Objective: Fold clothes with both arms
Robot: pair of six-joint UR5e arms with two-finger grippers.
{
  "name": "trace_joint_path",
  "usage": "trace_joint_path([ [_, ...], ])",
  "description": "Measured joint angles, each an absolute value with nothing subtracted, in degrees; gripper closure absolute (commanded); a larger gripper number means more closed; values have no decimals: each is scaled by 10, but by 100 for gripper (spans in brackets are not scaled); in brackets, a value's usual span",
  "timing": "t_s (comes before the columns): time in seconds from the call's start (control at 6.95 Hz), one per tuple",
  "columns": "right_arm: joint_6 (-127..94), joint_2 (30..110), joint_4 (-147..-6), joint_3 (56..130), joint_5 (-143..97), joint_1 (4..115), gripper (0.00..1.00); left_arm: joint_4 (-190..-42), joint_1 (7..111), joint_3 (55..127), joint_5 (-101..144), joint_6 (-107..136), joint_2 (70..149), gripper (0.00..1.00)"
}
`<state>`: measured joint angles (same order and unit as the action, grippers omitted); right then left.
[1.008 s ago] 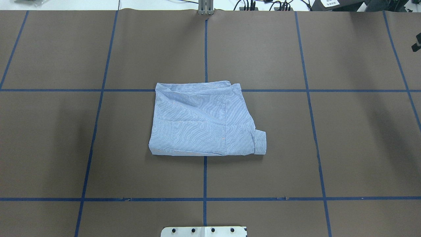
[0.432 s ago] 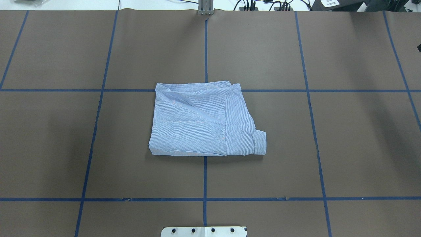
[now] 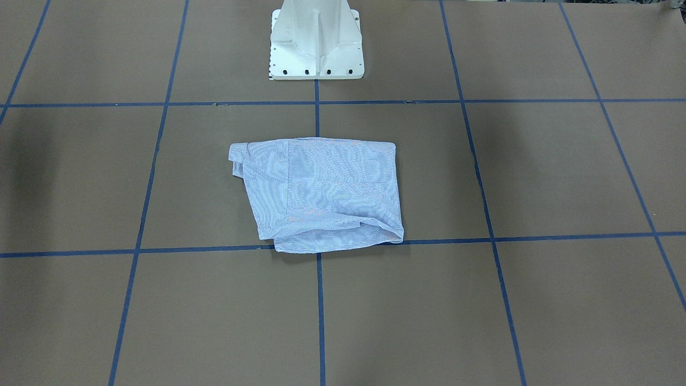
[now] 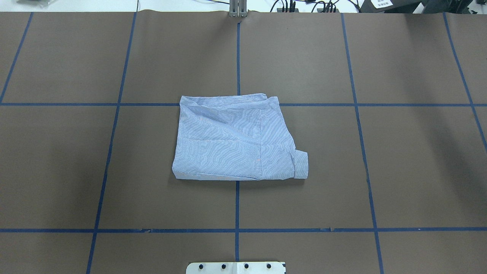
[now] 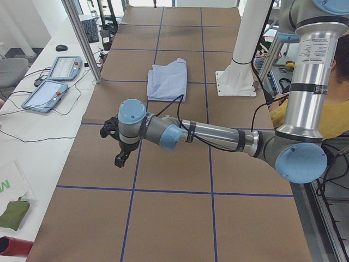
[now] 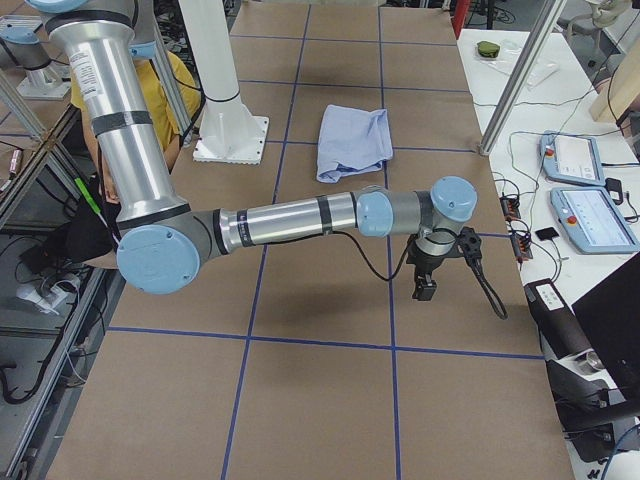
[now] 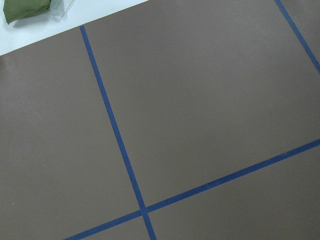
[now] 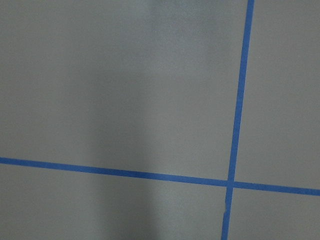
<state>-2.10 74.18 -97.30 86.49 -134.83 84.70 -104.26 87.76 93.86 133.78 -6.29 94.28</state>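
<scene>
The light blue-and-white striped shirt (image 4: 236, 139) lies folded into a rough rectangle at the middle of the desk (image 4: 380, 152), on its brown cover with a grid of blue tape. The centre tape line runs under the shirt, and its far edge sits on a cross line. A buttoned cuff (image 4: 301, 164) sticks out at the near right corner, on the robot's right. In the front-facing view the shirt (image 3: 321, 195) rests just in front of the white pedestal base (image 3: 316, 43), apart from it. Nothing touches the shirt.

Both arms are stretched out high over the desk, well apart from the shirt. The left arm (image 5: 212, 134) reaches towards the desk's left end, its black left end effector (image 5: 119, 160) pointing down above a tape line; I cannot tell whether its fingers are spread or pressed together. The right arm (image 6: 290, 218) reaches towards the right end, its right end effector (image 6: 425, 288) also hanging downward over bare cover; its state cannot be told either.

The left wrist view shows only cover, a tape crossing and a green pouch (image 7: 27, 10) on the white surface beyond the edge. The right wrist view shows cover and a tape crossing.
</scene>
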Motion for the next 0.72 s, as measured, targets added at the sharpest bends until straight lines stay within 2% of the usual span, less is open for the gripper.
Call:
trace_joint_path([
  [0.72,35,779,-986,893,-1307,846,0,-1035,884,923,1355,-61,934,0],
])
